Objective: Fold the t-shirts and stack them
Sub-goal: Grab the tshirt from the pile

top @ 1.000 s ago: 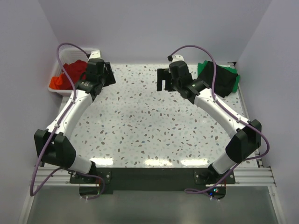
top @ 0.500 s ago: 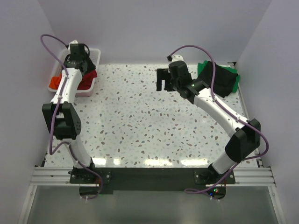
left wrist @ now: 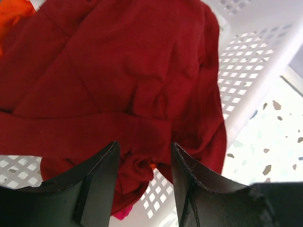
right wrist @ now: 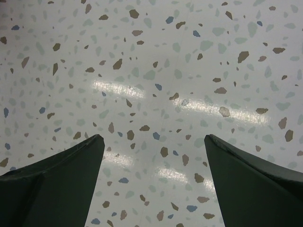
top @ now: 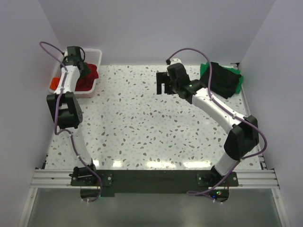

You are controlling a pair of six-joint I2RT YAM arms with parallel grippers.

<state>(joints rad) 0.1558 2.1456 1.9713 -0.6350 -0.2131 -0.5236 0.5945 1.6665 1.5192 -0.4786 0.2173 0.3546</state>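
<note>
The dark red t-shirt lies crumpled in the white slatted basket at the table's back left corner. My left gripper reaches down into that basket. Its jaws stand partly apart on either side of a bunched fold of the dark red cloth, with basket grid showing between them. An orange t-shirt lies beside it, at the basket's left end. My right gripper hangs wide open over bare speckled table, near the back middle, holding nothing.
A folded black t-shirt lies on a green one at the back right corner. A bit of pink-red cloth peeks out under the dark red shirt. Walls close in the table on the left, back and right.
My left arm has swung from the table's edge to over the basket and lowered into it, its jaws narrowing around the dark red cloth. My right gripper has shifted slightly down.
</note>
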